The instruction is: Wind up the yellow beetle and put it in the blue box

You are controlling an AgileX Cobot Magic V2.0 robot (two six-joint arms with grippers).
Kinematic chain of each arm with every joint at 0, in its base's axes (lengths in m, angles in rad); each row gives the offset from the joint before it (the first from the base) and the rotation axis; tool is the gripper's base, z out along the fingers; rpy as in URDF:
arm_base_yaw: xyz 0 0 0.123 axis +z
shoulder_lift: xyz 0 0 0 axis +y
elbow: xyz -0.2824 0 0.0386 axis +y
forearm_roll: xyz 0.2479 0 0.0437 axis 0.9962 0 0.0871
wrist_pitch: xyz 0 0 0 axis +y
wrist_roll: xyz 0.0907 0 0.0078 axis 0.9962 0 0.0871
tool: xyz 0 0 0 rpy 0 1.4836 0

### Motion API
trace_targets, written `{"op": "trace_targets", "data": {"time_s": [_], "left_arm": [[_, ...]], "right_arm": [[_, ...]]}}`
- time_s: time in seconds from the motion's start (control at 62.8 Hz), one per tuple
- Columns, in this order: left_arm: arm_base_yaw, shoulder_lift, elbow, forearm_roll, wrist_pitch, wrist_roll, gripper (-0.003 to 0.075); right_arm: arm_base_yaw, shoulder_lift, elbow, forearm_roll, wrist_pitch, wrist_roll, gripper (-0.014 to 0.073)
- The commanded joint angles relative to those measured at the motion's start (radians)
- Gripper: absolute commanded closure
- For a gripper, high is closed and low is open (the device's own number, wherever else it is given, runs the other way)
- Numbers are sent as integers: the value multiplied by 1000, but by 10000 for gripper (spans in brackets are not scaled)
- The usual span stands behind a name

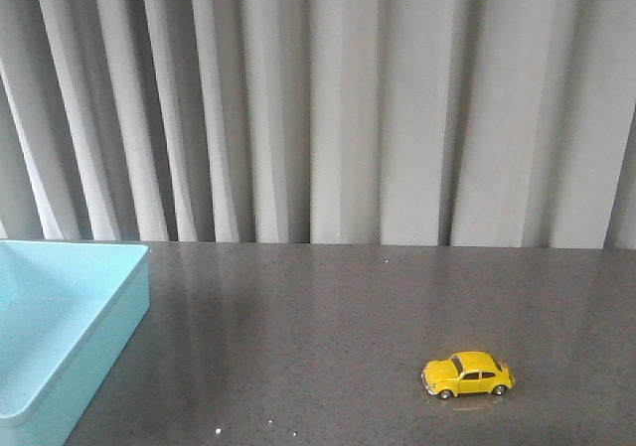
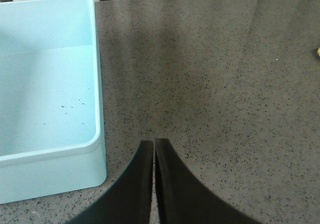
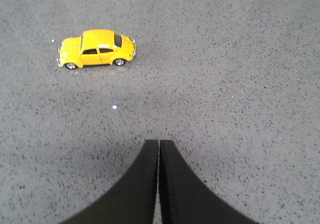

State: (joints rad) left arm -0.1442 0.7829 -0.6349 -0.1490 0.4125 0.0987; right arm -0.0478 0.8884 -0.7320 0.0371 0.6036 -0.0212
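The yellow beetle (image 1: 468,373) stands on its wheels on the dark speckled table, at the front right in the front view. In the right wrist view the yellow beetle (image 3: 96,48) lies well ahead of my right gripper (image 3: 159,142), which is shut on nothing. The blue box (image 1: 50,332), pale turquoise with low walls, sits at the front left and holds nothing. In the left wrist view the blue box (image 2: 47,94) is beside my left gripper (image 2: 154,141), which is shut with nothing in it. Neither arm shows in the front view.
Grey pleated curtains (image 1: 328,98) hang behind the table's far edge (image 1: 397,246). A few small white specks (image 1: 218,430) dot the tabletop near the front. A sliver of yellow (image 2: 318,51) shows at the edge of the left wrist view.
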Motion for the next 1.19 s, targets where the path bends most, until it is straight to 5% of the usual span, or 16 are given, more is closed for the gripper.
{"op": "trace_targets", "data": {"time_s": [0.0,0.303,0.398,0.716,0.955,1.178], "left_arm": [[-8,7,-33,-13,-93,-9,653],[-8,7,-33,44,-128,-9,232],[-8,6,-33,38,-126,-10,157],[-9,62,-207,149,109,-39,178],[-9,111,-251,143,161,-36,181],[-52,113,-251,149,168,-33,181]], "right_arm": [[-5,-4,-32,-3,-30,-42,505],[-5,-4,-30,2,17,-53,19],[-5,-4,-30,35,20,-41,-59],[65,112,-180,133,144,-151,-16],[194,371,-384,-82,189,41,15],[193,653,-660,-71,352,62,15]]}}
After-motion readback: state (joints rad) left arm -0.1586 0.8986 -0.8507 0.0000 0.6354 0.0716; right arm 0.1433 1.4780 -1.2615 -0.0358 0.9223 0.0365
